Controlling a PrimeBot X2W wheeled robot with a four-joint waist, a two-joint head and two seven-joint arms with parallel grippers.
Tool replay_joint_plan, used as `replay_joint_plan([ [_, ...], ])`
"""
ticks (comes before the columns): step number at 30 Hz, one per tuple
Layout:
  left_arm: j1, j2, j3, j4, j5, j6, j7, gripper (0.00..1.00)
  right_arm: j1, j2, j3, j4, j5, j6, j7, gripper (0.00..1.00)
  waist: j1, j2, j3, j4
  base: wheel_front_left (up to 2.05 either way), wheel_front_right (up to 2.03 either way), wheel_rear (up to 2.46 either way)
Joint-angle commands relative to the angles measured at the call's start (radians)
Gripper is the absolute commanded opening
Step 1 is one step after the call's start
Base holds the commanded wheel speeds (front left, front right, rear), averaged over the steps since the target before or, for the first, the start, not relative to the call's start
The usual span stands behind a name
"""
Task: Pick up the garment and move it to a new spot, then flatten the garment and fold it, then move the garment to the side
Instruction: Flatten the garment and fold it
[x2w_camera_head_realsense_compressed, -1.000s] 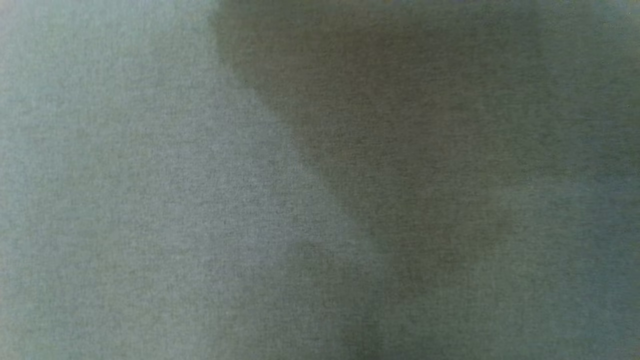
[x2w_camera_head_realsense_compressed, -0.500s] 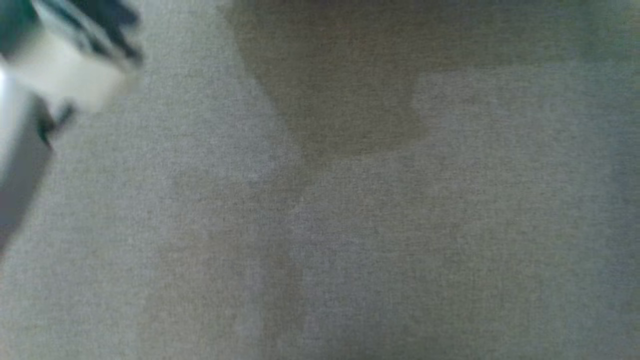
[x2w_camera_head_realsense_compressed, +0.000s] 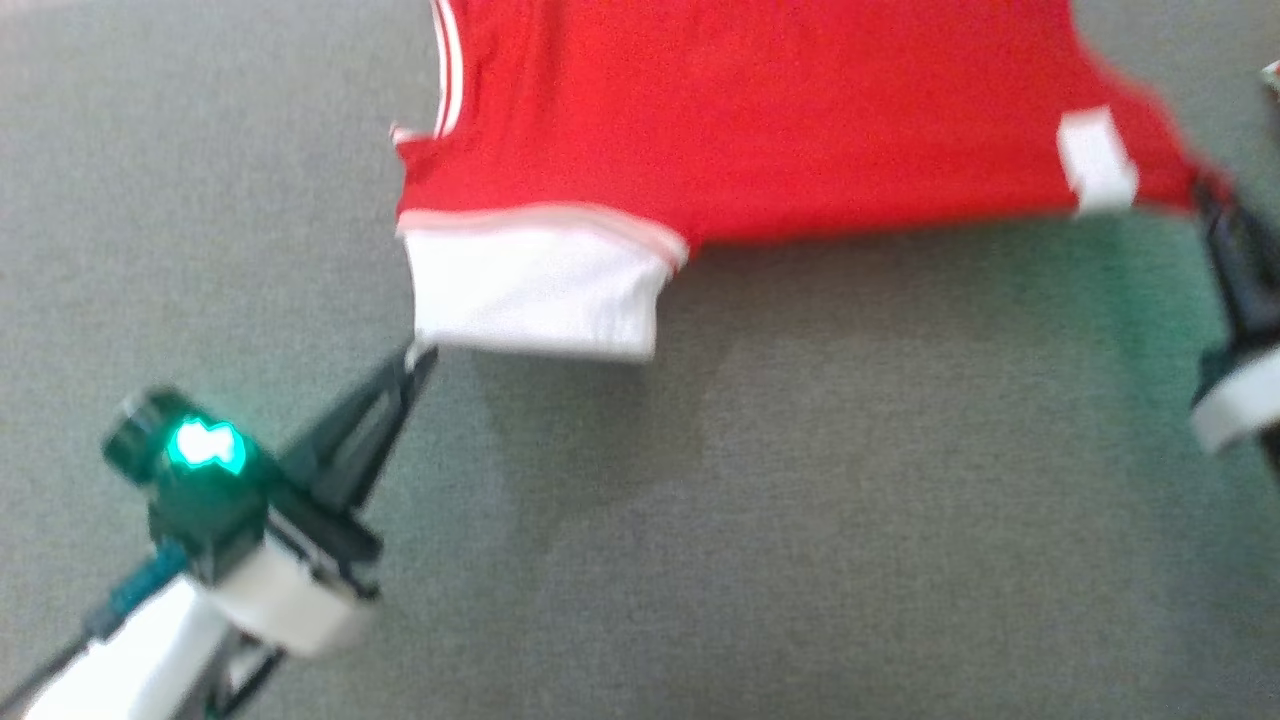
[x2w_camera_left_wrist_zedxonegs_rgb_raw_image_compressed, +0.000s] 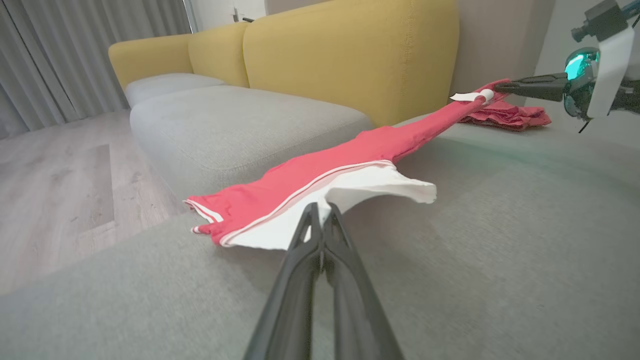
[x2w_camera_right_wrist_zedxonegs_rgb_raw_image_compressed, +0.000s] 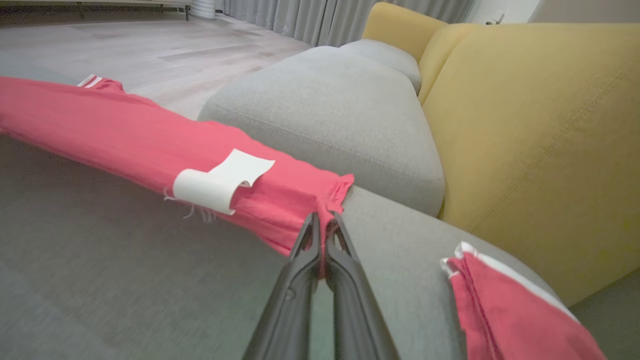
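The garment (x2w_camera_head_realsense_compressed: 760, 120) is red with a white cuff and white stripes. It hangs stretched between my two grippers just above the grey sofa seat (x2w_camera_head_realsense_compressed: 800, 560). My left gripper (x2w_camera_head_realsense_compressed: 418, 358) is shut on the white cuff's edge, and the left wrist view shows those fingertips (x2w_camera_left_wrist_zedxonegs_rgb_raw_image_compressed: 320, 215) pinching the white cloth. My right gripper (x2w_camera_head_realsense_compressed: 1205, 195) is shut on the garment's red corner next to a white label (x2w_camera_right_wrist_zedxonegs_rgb_raw_image_compressed: 220, 182). In the right wrist view my right gripper (x2w_camera_right_wrist_zedxonegs_rgb_raw_image_compressed: 322, 222) grips that corner.
A second red garment (x2w_camera_left_wrist_zedxonegs_rgb_raw_image_compressed: 505, 115) lies folded on the seat near the yellow backrest (x2w_camera_left_wrist_zedxonegs_rgb_raw_image_compressed: 350, 55). Another grey cushion (x2w_camera_left_wrist_zedxonegs_rgb_raw_image_compressed: 225, 115) lies beyond the garment. Wooden floor (x2w_camera_left_wrist_zedxonegs_rgb_raw_image_compressed: 50, 175) drops off past the seat's edge, with curtains behind.
The head camera has shifted: before it showed blurred grey fabric, then a blurred gripper at the upper left; now the stretched garment and both grippers are in view.
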Motion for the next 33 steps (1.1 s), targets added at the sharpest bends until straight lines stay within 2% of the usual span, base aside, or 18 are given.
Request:
replay_joint_plan([
  [1,0.022,0.039,0.047,-0.038,-0.009,0.009,-0.002,0.00,0.069,-0.014,-0.021,-0.045,-0.015,-0.001,-0.011,0.00,0.0003,-0.0001,-0.036,-0.010,0.00,0.00,0.00],
  [11,0.263,0.005,-0.001,-0.073,-0.077,0.005,-0.001,0.00,0.346,0.037,-0.125,-0.160,-0.078,-0.001,0.003,0.00,0.0003,-0.0001,-0.119,-0.019,0.00,0.00,0.00],
  [18,0.282,0.048,-0.005,-0.136,-0.095,-0.001,0.025,0.00,0.414,0.060,-0.158,-0.209,-0.084,-0.001,0.027,0.00,0.0003,-0.0001,-0.138,-0.028,0.00,0.00,0.00],
  [22,0.185,0.078,0.022,-0.158,-0.068,-0.005,0.052,0.00,0.381,0.053,-0.159,-0.228,-0.086,-0.001,0.039,0.00,0.0003,-0.0001,-0.106,-0.030,0.00,0.00,0.00],
  [27,-0.011,0.083,0.026,-0.138,-0.040,-0.021,0.078,0.00,0.291,0.048,-0.151,-0.215,-0.086,-0.001,0.061,0.00,0.0003,-0.0001,-0.049,-0.031,0.00,0.00,0.00],
  [33,-0.281,0.077,-0.039,-0.054,-0.022,-0.028,0.088,0.00,0.155,0.037,-0.108,-0.162,-0.076,-0.001,0.078,0.00,0.0003,-0.0001,0.025,-0.030,0.00,0.00,0.00],
])
